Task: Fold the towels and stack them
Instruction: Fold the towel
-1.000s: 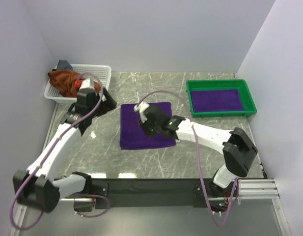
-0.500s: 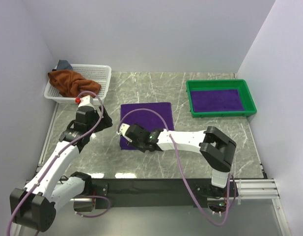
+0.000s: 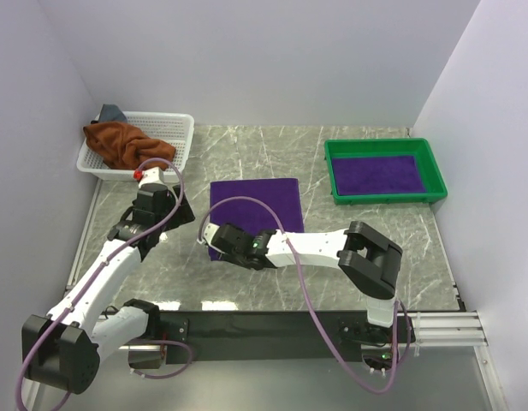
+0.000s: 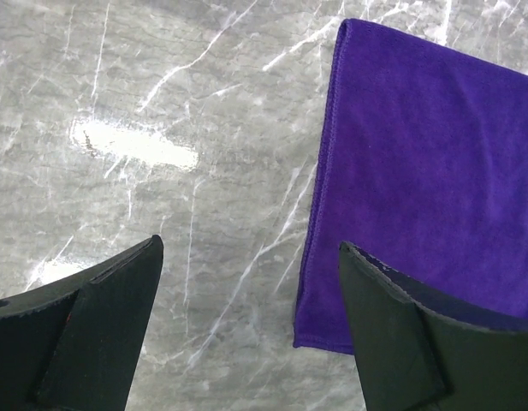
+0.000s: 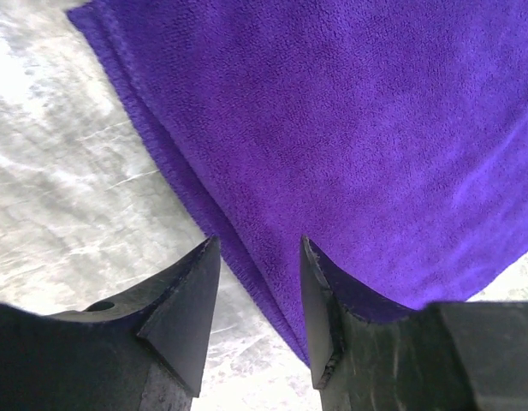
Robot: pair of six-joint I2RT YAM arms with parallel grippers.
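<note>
Two right fingers [image 5: 182, 308] astride purple towel [image 5: 349, 128] edge, left fingers [image 4: 84, 334] near its corner

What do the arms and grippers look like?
Left arm and right arm: white shells, black joints, with a purple cable looping along each. Red cap near the left wrist. Left gripper and right gripper: matte black, wedge-shaped fingers.

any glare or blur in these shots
Left wrist: a white glare patch on the marble table, purple towel sharp. Right wrist: glare at upper left, towel pile crisp. Top external: pale reflections near the table's front edge, no blur.
</note>
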